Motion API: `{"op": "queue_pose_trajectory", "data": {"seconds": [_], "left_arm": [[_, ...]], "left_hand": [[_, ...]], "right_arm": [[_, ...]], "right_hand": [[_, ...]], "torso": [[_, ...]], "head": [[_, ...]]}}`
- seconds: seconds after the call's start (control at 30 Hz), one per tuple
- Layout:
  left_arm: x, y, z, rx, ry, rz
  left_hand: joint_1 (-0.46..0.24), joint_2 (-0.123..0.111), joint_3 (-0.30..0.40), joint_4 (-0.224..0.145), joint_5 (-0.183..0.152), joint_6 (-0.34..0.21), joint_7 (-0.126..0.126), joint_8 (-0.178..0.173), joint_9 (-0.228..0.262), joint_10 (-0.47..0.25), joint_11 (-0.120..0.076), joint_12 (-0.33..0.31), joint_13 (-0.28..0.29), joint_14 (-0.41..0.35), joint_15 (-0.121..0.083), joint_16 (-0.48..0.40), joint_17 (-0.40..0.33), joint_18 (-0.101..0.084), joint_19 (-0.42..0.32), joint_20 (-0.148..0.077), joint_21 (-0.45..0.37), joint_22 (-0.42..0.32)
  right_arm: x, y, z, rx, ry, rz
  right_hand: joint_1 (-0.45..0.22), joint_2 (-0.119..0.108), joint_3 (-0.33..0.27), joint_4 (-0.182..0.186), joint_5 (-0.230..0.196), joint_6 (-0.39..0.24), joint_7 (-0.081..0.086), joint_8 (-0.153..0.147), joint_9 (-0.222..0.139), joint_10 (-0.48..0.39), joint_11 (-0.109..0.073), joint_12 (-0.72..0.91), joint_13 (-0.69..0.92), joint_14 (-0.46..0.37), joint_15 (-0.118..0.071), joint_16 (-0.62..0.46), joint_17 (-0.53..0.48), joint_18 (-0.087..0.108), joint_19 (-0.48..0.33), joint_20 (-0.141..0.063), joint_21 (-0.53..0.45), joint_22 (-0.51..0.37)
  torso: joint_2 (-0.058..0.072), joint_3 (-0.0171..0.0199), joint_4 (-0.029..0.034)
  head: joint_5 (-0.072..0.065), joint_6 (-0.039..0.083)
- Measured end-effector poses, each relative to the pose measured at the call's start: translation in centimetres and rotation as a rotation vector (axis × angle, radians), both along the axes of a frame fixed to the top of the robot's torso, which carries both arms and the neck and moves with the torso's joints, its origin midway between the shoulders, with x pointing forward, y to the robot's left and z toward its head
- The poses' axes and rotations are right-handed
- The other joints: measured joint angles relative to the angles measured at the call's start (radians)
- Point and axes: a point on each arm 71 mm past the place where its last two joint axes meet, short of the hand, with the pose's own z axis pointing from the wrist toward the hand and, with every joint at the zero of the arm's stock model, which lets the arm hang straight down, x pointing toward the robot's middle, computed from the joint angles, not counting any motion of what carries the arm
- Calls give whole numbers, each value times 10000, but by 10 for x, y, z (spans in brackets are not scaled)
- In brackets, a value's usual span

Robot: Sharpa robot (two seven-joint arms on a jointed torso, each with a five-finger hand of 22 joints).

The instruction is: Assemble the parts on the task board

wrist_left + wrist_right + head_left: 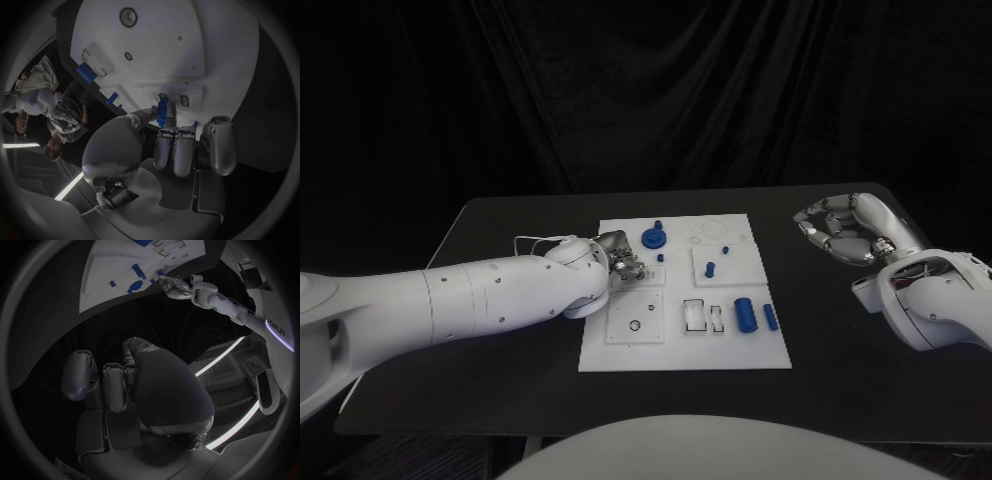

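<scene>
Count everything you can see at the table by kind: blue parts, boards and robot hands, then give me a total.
Blue parts: 7, a knob-shaped piece, three short pegs, two cylinders and a thin rod
White task board: 1
Silver hands: 2, left hand and right hand
Total: 10

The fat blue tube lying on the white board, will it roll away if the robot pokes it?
Probably. The fat blue tube looks round and lies on its side on the flat white board, so a sideways poke may roll it toward the thinner blue rod beside it. It looks stiff, like hard plastic, and likely light. Its smooth surface could be slippery to pinch.
</scene>
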Motion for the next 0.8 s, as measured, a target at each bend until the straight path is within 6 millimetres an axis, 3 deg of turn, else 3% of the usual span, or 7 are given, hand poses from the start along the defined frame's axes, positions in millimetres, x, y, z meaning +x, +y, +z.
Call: {"op": "queue_pose_trajectory", "data": {"seconds": [0.8], "left_arm": [[0, -1, -5, -115, -131, -29]], "left_hand": [[-37, 70, -111, 166, -2, 106, -70, 27, -12, 0, 0, 0, 0, 0, 0, 0, 0, 0, 0, 0, -96, -2]], "right_arm": [[-1, -1, 0, 3, -1, -10]], "right_hand": [[0, 0, 0, 0, 0, 0, 0, 0, -11, 0, 0, 0, -1, 0, 0, 1, 0, 0, 0, 0, 0, -3]], "torso": [[2, 0, 6]], "head": [[-12, 0]]}}
